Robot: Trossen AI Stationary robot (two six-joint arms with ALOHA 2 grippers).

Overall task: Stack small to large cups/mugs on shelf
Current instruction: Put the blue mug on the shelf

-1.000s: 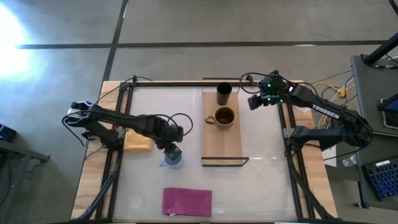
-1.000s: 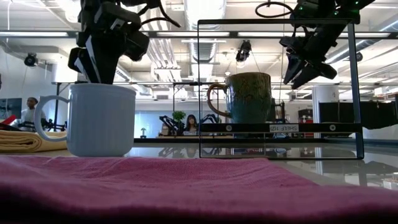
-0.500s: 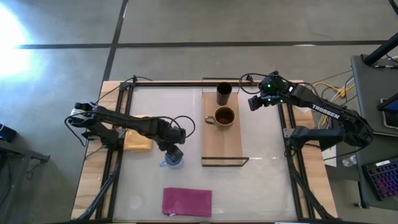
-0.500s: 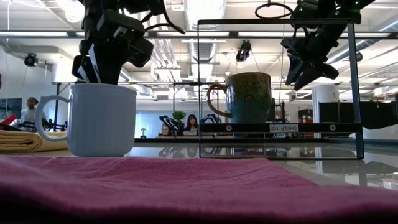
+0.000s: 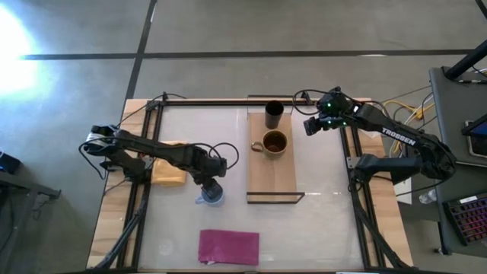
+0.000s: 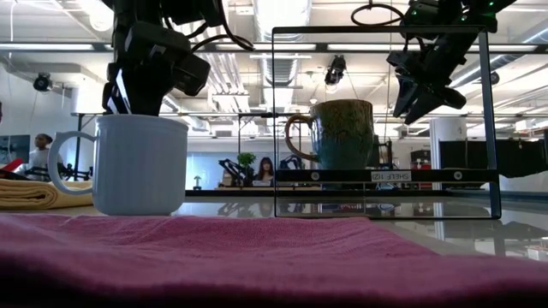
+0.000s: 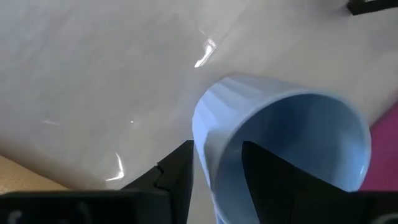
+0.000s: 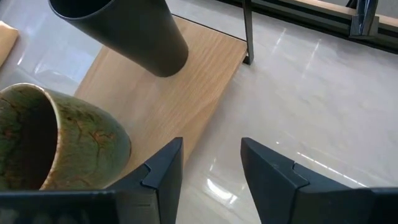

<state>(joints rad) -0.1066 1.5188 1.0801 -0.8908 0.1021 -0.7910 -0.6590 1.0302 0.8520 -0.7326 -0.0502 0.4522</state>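
The light blue mug (image 5: 212,197) stands upright on the table, left of the shelf (image 5: 272,173); it also shows in the low view (image 6: 139,164). My left gripper (image 5: 210,185) is open over its rim, one finger inside and one outside. The brown mug (image 5: 274,142) and the black cup (image 5: 274,114) stand on the shelf's far half. My right gripper (image 5: 310,125) is open and empty, above the table to the right of the black cup (image 8: 124,31). My left gripper comes from above, pointing down, and straddles the mug's rim wall (image 7: 208,158). One finger (image 7: 267,177) is inside the mug and one (image 7: 177,177) is outside. I cannot tell whether they touch the wall. The mug's base is on the table.
A yellow folded cloth (image 5: 167,172) lies left of the blue mug. A magenta cloth (image 5: 228,246) lies near the table's front edge. The shelf's black frame (image 6: 385,120) rises around the board. The board's near half is bare.
My left gripper has gone down over the blue mug, its fingers now lower at the rim. The mug has stayed where it was.
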